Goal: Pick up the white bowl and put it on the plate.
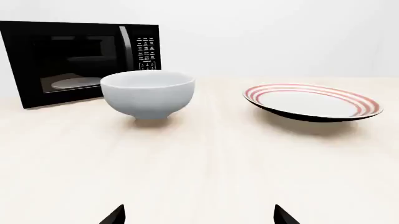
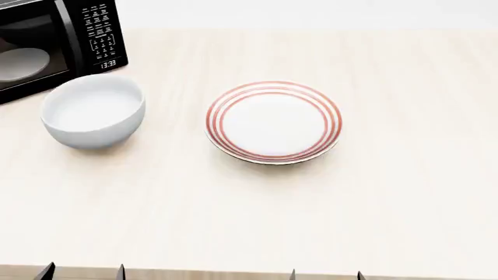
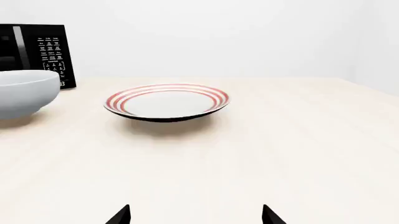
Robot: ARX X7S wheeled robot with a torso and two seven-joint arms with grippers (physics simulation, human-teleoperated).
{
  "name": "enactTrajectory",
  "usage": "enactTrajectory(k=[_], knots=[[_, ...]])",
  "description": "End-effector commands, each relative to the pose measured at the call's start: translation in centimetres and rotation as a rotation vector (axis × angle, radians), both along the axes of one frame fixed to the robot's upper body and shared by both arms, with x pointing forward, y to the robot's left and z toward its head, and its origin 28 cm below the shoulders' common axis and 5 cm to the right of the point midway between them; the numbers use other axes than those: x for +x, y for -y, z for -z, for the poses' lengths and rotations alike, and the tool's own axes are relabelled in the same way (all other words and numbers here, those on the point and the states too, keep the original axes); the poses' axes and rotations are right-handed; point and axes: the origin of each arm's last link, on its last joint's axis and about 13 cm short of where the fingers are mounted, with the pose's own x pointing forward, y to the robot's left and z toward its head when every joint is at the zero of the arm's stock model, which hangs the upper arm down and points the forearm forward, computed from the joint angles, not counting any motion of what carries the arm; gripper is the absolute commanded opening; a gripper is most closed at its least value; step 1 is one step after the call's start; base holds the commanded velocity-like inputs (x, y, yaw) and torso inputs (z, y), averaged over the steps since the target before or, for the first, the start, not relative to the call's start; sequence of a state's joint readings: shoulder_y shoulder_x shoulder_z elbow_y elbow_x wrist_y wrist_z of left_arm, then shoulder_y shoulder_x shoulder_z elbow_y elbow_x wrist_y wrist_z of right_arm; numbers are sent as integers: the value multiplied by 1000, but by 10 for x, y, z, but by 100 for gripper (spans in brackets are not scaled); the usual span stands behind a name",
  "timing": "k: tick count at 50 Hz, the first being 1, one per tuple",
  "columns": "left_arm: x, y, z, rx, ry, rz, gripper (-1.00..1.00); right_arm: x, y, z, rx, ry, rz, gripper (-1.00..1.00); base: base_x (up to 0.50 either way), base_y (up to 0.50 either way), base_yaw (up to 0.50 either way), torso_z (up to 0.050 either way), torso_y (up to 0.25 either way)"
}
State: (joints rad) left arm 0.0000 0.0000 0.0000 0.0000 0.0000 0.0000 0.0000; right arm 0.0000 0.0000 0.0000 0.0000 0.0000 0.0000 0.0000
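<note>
Pale wood tabletop (image 2: 404, 192) fills my head view under a plain white wall, with a black microwave (image 2: 46, 44) at the far left corner. I see the white bowl (image 2: 93, 111) standing upright just in front of the microwave, close to it but apart, and the plate (image 2: 274, 121) sits near the bowl on its right, a clear strip of wood between them. Neither thing is held. My left gripper (image 1: 198, 215) shows only two dark fingertips set wide apart with nothing between them, and the right gripper (image 3: 195, 215) looks the same, so I read both sets of jaws as spread open and empty, low at the near edge. The step in hand, as I judge it, is the reach for the bowl, and the left arm is the natural one since the bowl lies on its side. I would come in over the near rim, put one finger inside the thin wall and one outside, and close firmly, because the glossy curve could slip. I'd keep clear of the microwave behind it, then lift straight before crossing to the plate.
</note>
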Motion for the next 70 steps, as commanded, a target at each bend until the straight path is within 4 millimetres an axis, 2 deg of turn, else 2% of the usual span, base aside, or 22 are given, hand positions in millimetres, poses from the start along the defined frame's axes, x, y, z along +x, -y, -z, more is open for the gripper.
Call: enactTrajectory(k=[1, 27, 32, 42, 45, 57, 70], knots=[[0, -1, 0, 0, -1, -5, 100, 0, -1, 0, 0, 3, -2, 100, 0, 0, 0, 0, 0], [-1, -2, -2, 2, 9, 2, 100, 2, 0, -3, -22, 15, 28, 100, 0, 0, 0, 0, 0], [-3, -4, -8, 1, 34, -8, 100, 2, -1, -6, -30, 19, 28, 100, 0, 0, 0, 0, 0], [-11, -3, -32, 47, 102, -15, 100, -4, -3, -25, -37, 61, 33, 100, 0, 0, 0, 0, 0], [-14, -3, -40, 16, 118, 7, 100, -8, -3, -37, -47, 110, 48, 100, 0, 0, 0, 0, 0], [-26, -1, -67, 42, 204, 16, 100, -25, -4, -68, -67, 204, 56, 100, 0, 0, 0, 0, 0], [-38, 0, -94, 35, 280, 4, 100, -35, -7, -83, -67, 259, 53, 100, 0, 0, 0, 0, 0]])
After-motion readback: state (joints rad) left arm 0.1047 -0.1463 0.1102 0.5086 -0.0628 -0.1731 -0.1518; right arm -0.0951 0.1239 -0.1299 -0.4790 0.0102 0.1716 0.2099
